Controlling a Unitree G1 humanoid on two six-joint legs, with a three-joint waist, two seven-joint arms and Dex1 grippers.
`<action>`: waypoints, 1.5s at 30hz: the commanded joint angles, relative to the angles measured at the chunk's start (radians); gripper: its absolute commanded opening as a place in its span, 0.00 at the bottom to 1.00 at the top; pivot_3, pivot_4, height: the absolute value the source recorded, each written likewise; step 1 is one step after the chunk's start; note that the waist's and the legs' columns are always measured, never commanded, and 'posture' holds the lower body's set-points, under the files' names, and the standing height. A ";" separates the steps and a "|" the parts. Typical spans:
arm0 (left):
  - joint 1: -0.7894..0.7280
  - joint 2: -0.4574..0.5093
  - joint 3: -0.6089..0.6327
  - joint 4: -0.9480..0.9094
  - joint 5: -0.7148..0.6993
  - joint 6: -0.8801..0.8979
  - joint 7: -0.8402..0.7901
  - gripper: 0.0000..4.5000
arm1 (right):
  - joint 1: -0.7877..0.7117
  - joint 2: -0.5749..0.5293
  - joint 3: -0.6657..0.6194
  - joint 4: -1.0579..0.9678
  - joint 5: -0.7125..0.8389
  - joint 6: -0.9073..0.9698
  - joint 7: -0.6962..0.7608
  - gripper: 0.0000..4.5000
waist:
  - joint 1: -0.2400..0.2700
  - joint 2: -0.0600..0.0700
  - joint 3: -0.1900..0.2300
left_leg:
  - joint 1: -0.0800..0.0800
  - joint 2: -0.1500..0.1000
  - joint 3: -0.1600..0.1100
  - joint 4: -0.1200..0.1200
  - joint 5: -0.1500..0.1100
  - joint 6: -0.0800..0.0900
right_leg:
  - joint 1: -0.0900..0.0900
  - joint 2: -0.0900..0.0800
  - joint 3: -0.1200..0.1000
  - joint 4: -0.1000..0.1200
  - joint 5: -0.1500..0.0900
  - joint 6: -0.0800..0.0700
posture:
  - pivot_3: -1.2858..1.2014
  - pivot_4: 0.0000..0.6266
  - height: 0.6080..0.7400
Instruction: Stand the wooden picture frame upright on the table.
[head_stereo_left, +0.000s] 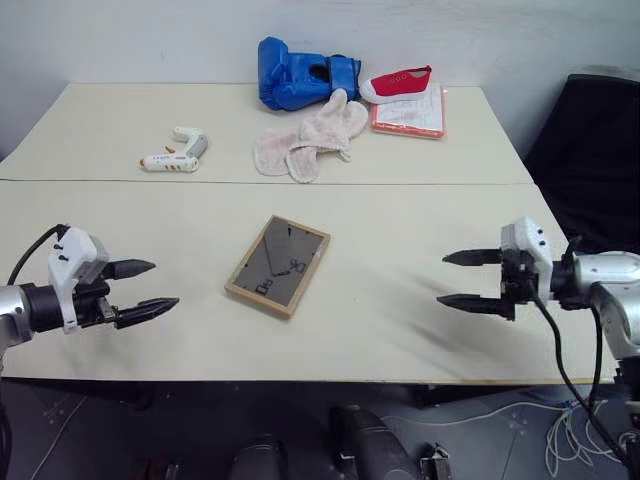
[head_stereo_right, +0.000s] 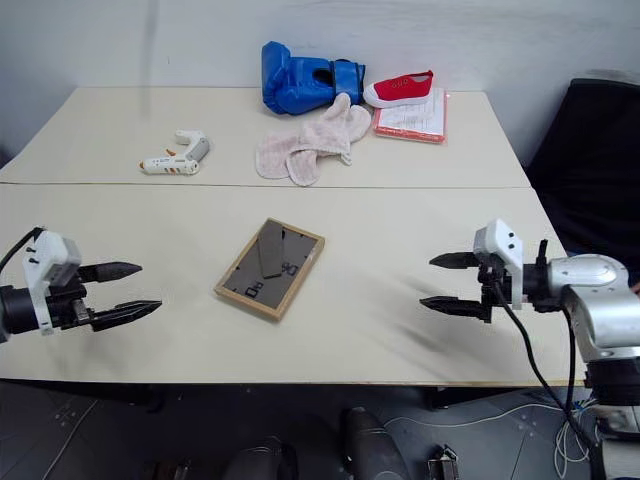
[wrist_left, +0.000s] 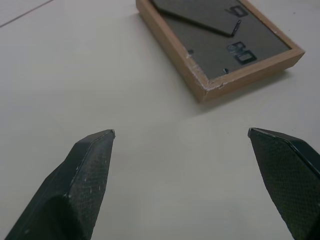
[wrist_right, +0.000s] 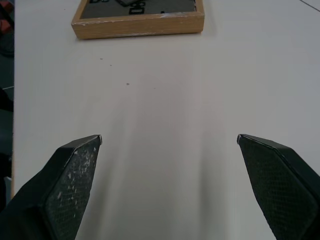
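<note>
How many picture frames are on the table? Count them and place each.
1. The picture frame lies flat, back side up, near the middle of the table, between the two open grippers. None seems hidden.

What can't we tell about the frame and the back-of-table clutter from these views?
- Wooden picture frame: lies back-up on the table, so its picture side is hidden in the head views.
- In both wrist views the frame is cut off by the picture edge.
- Print on the white paper of the red-edged pad: too small to read; a red shoe covers part of it.
- Blue boxing glove: a pink cloth overlaps its near edge.
</note>
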 joint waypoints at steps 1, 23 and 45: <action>-0.008 0.009 0.020 -0.003 -0.008 -0.033 -0.019 1.00 | -0.010 0.009 -0.016 -0.024 0.028 0.011 -0.004 0.99 | 0.000 0.000 0.000 | 0.000 0.000 0.000 0.000 0.000 0.000 | 0.000 0.000 0.000 0.000 0.000 0.000 | 0.52 0.24 1.00; -0.428 -0.075 -0.401 0.396 0.299 -0.314 -0.069 0.61 | -0.170 0.188 0.168 0.011 -0.142 -0.062 -0.157 0.57 | -0.001 0.000 0.000 | 0.000 -0.001 0.002 0.001 0.001 -0.002 | -0.002 0.000 0.001 0.004 0.000 0.000 | 0.52 0.24 1.00; -0.514 -0.295 -0.501 0.291 0.266 -0.070 -0.148 0.01 | -0.335 0.422 0.330 0.228 -0.362 -0.206 -0.271 0.00 | -0.003 0.000 0.000 | -0.002 0.000 0.001 0.005 0.004 -0.007 | -0.003 0.000 0.000 0.008 0.000 0.000 | 0.52 0.24 1.00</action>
